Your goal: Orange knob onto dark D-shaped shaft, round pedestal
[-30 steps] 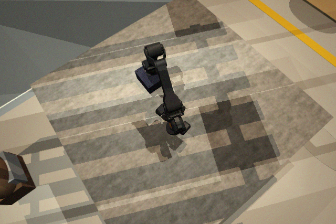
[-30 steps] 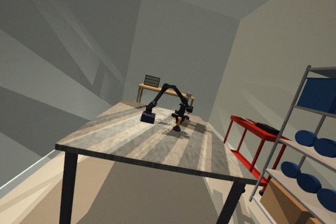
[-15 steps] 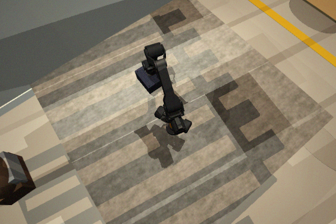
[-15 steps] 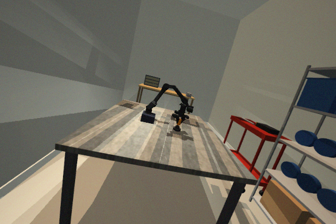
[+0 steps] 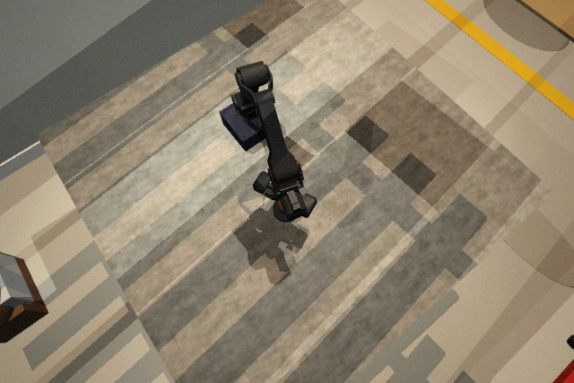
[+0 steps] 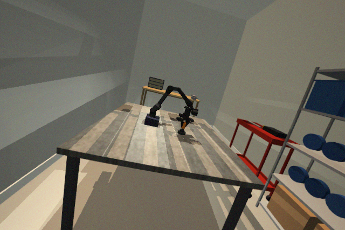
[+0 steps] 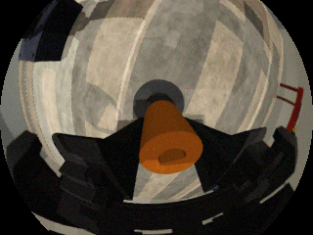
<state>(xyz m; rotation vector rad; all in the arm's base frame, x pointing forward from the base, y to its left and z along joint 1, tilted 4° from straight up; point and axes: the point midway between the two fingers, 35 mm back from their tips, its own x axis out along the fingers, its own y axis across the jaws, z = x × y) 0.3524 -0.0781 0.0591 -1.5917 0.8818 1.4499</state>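
The orange knob (image 6: 184, 125) (image 7: 167, 122) is held roughly upright between the fingers of my gripper (image 6: 184, 123) (image 7: 162, 120), which is shut on it. In the top view only a sliver of the knob (image 5: 280, 205) shows beside the fingers. The round dark pedestal (image 5: 279, 214) (image 6: 181, 132) (image 7: 142, 95) stands on the table directly under the knob. The knob's lower end is over the pedestal's middle, with a short dark part between them in the exterior view. The shaft's flat side is hidden, and I cannot tell how far the shaft is inside the knob.
The arm's dark blue base block (image 5: 240, 130) (image 6: 151, 120) (image 7: 46, 39) stands on the striped table (image 5: 185, 276) (image 6: 133, 149). Beyond the table are a red cart (image 6: 252, 127) and a shelf rack with blue items on the right. A wooden bench (image 6: 167, 92) stands behind.
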